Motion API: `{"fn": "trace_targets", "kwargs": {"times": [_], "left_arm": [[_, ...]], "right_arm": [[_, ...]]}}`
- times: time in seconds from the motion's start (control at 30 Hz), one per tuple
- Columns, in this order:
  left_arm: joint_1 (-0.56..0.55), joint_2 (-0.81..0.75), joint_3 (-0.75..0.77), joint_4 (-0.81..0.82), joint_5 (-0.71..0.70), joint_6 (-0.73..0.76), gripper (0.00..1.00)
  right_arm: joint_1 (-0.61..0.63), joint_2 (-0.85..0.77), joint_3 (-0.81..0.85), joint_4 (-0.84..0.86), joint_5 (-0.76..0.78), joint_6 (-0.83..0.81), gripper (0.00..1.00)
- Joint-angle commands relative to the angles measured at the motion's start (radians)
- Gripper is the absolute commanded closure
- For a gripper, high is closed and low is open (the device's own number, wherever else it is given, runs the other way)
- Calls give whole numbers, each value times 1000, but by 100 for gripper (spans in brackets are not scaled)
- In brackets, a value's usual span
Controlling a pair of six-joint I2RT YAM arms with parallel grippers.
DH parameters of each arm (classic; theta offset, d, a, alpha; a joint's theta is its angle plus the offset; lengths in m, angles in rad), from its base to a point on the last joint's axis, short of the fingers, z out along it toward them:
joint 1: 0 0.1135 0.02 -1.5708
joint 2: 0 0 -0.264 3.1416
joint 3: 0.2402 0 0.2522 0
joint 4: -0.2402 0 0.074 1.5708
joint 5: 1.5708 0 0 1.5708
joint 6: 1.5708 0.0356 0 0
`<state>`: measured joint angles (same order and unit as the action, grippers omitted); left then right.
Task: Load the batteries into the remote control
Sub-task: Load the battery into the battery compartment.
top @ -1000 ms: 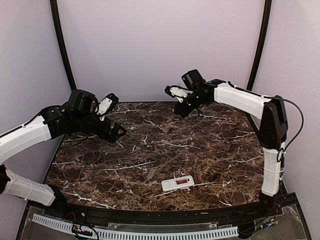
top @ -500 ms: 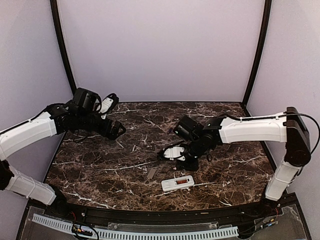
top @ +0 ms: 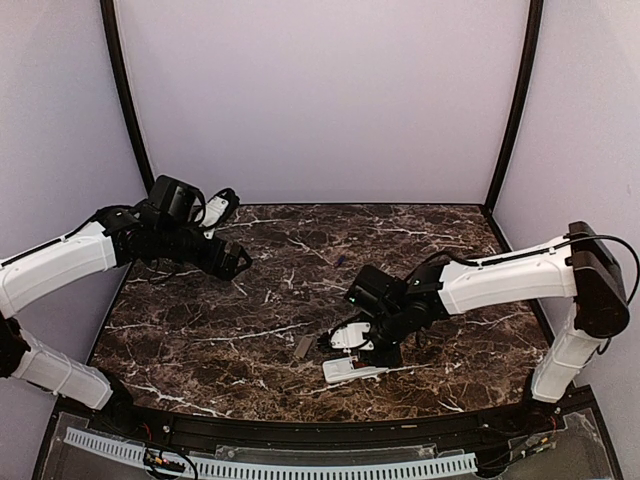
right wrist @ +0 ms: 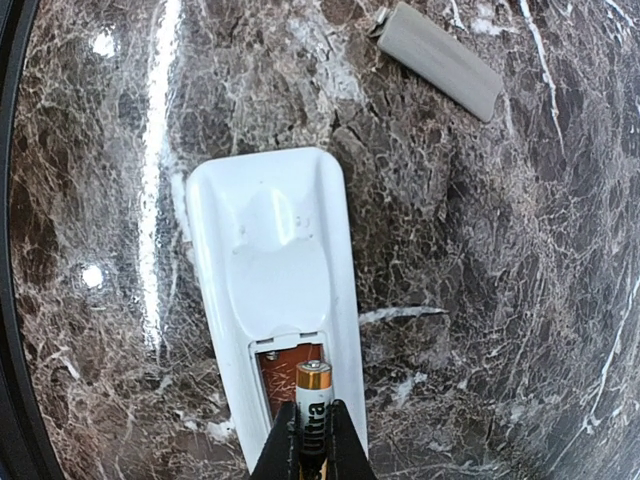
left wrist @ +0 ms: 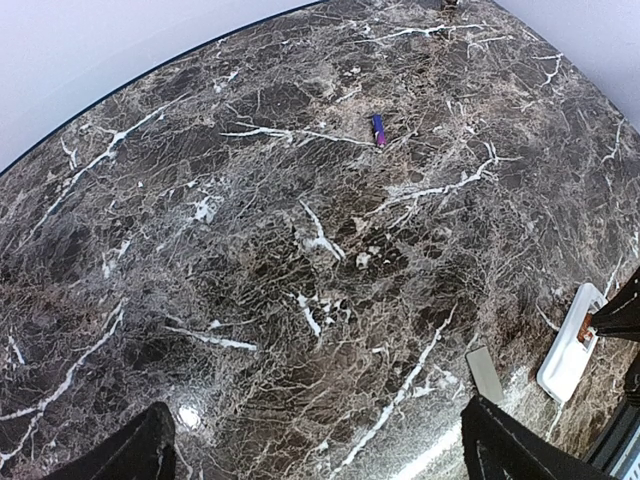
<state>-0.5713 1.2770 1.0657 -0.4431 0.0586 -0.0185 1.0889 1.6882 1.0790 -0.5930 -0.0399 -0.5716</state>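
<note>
The right hand (right wrist: 312,432) is closed on a battery (right wrist: 313,392). Its two fingers (right wrist: 283,452) pinch the lower part and hold it over the open slot (right wrist: 288,362) in the back of the remote (right wrist: 270,260). Whether the battery touches the slot, I cannot tell. The remote lies face down on the bench (right wrist: 480,300), and the grey cover (right wrist: 440,60) lies near it but apart.

The battery stands in line with the slot. So I think the good way is to lower it slowly, set one end against the contact first, then press the other end down flat. The remote is free on the bench and can slide, so the push should go downward, not along. The polarity marks I cannot read.

The left hand (left wrist: 315,425) is wide open and empty. A second battery (left wrist: 379,128) lies well apart from the remote, farther back.
</note>
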Motion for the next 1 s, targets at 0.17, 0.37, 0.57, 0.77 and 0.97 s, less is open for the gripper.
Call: {"fn": "trace_targets", "kwargs": {"times": [0.17, 0.37, 0.57, 0.77, 0.97], "left_arm": [[7, -1, 41, -30, 5, 12, 1], [7, 2, 44, -32, 7, 12, 1], [7, 2, 46, -32, 9, 12, 1], [7, 2, 47, -33, 10, 12, 1], [7, -2, 44, -32, 13, 12, 1]], "right_arm": [[13, -7, -25, 64, 32, -2, 100], [14, -6, -31, 75, 23, -3, 100], [14, -33, -38, 55, -11, -18, 100], [15, -24, -42, 60, 2, -27, 99], [15, -5, -42, 67, 6, -34, 95]]}}
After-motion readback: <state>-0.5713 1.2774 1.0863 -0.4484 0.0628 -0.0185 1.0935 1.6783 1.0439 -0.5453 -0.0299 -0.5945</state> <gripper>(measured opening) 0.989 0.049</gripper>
